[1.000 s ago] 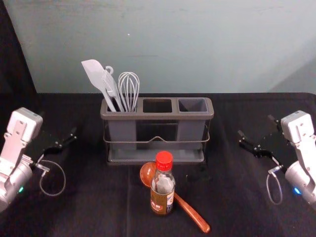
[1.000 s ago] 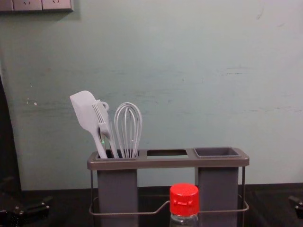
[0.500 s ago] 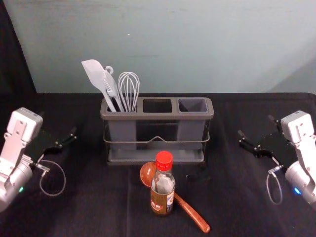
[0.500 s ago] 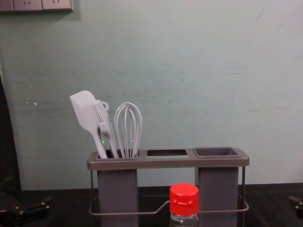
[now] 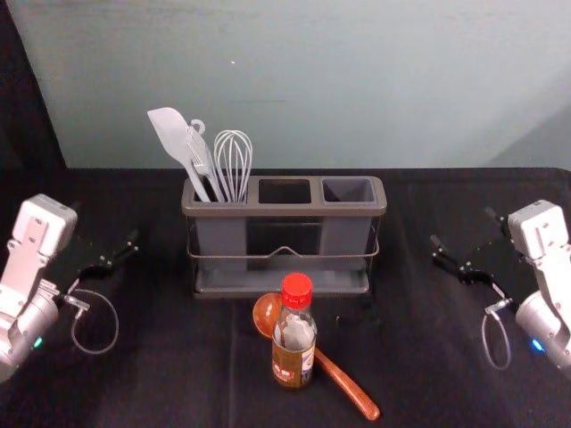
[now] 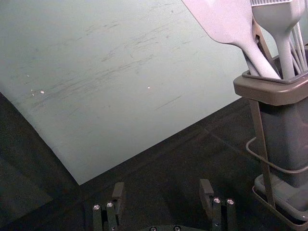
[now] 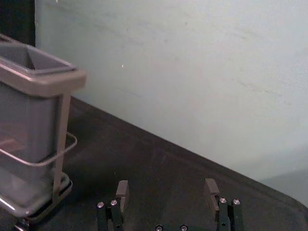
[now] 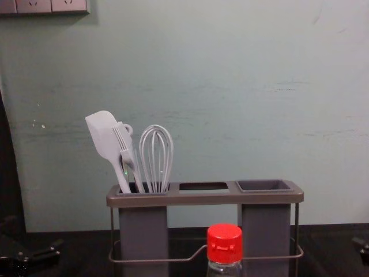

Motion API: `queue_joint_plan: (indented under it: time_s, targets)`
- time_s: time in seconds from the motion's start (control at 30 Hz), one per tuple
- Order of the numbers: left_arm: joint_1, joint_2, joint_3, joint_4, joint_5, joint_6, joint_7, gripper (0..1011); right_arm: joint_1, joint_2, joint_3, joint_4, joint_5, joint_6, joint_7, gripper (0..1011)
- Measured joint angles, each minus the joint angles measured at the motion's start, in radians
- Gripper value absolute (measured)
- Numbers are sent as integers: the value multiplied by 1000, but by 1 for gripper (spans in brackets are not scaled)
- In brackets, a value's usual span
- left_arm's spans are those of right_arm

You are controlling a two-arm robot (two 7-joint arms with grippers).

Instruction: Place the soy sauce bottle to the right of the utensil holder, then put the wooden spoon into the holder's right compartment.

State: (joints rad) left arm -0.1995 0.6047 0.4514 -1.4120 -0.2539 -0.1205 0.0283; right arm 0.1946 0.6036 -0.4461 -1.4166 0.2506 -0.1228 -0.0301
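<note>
- Your left gripper (image 5: pixel 105 223) had its jaws spread wide, with a broad gap between them in the left wrist view; it hung at the left side, well apart from the utensil holder (image 5: pixel 285 209).
- Your right gripper (image 5: pixel 462 226) had its jaws spread just as wide, with dark cloth (image 7: pixel 163 207) visible between them in the right wrist view; it hung at the right side, also well apart from the holder.
- Between your two grippers, the soy sauce bottle (image 5: pixel 294 352) stood upright under its red cap (image 5: pixel 297 290), in front of the holder, near its middle.
- You had the wooden spoon (image 5: pixel 348 388) lying aslant on the cloth, partly hidden by the bottle: its bowl was on the bottle's left, towards the holder, and its handle ran to the near right. You couldn't tell whether the two touched.
- Farther back, the holder's left compartment held a white spatula (image 5: pixel 169 132), a pastry brush (image 8: pixel 123 138) and a whisk (image 5: pixel 234 160), all heads up.
- You could see into the right compartment (image 5: pixel 350 190) from above.
- Behind it all rose your pale green wall (image 5: pixel 357 80).
</note>
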Motion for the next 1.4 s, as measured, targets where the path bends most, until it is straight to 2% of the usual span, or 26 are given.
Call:
queue_joint_plan:
  time_s: [0.27, 0.5, 0.6, 0.8, 0.93, 0.97, 1.07, 1.2, 1.27, 1.4]
  targets:
    - [0, 0, 0, 0, 0, 0, 0, 1011, -68, 15, 54, -79, 11, -42, -7, 1002]
    - [0, 0, 0, 0, 0, 0, 0, 1011, -166, 53, 118, -180, 49, -90, 5, 1002]
    - [0, 0, 0, 0, 0, 0, 0, 1011, -229, 72, 153, -235, 94, -120, 33, 1002]
    - [0, 0, 0, 0, 0, 0, 0, 1011, -307, 108, 183, -299, 157, -128, 101, 1002]
    - [0, 0, 0, 0, 0, 0, 0, 1012, -353, 126, 203, -326, 225, -135, 165, 1002]
    - [0, 0, 0, 0, 0, 0, 0, 1012, -368, 130, 209, -335, 263, -140, 199, 1002]
    - [0, 0, 0, 0, 0, 0, 0, 1011, -384, 133, 207, -348, 332, -143, 281, 1002]
    - [0, 0, 0, 0, 0, 0, 0, 1011, -377, 125, 186, -354, 379, -137, 360, 1002]
    - [0, 0, 0, 0, 0, 0, 0, 1012, -362, 116, 167, -354, 391, -123, 401, 1002]
    - [0, 0, 0, 0, 0, 0, 0, 1011, -331, 102, 133, -345, 385, -106, 458, 1002]
